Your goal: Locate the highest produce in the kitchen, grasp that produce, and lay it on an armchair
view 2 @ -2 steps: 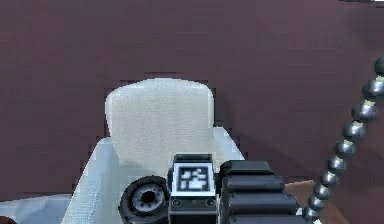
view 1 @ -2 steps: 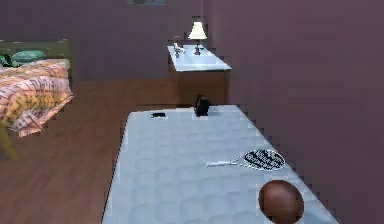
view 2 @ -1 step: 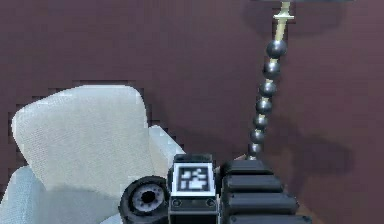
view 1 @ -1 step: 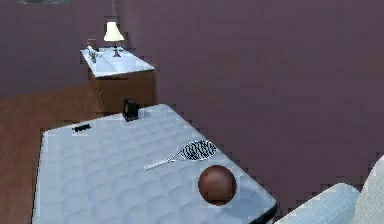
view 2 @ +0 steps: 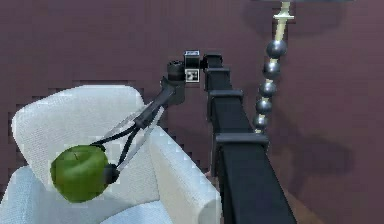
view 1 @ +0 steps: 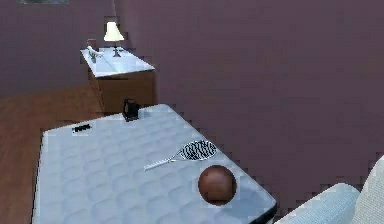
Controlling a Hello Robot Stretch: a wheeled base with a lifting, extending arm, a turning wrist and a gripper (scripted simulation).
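- Forward view, far left: a bed (view 1: 100,180) with a quilted grey cover, and a small flat dark thing (view 1: 80,128) near its far edge. Too small to say what it is.
- Behind the bed, a white-topped counter (view 1: 128,68) against the purple wall, with a lit lamp (view 1: 113,32) on it.
- A dark boxy thing (view 1: 131,108) stands at the bed's far end.
- Further right on the bed, a racket (view 1: 185,153) lies flat, with a brown ball (view 1: 217,184) just beside it.
- A white armchair (view 1: 340,205) pokes in at the bottom right corner.
- Arm side view: the armchair (view 2: 60,110) is on the left, with a green apple (view 2: 80,172) in front of its backrest, above the seat.
- The fingers (view 2: 135,140) reach down to the apple. Can't tell if they're gripping it or if it's resting on the cushion.
- The dark arm (view 2: 235,140) is right of middle, with a beaded floor lamp pole (view 2: 268,75) behind it.
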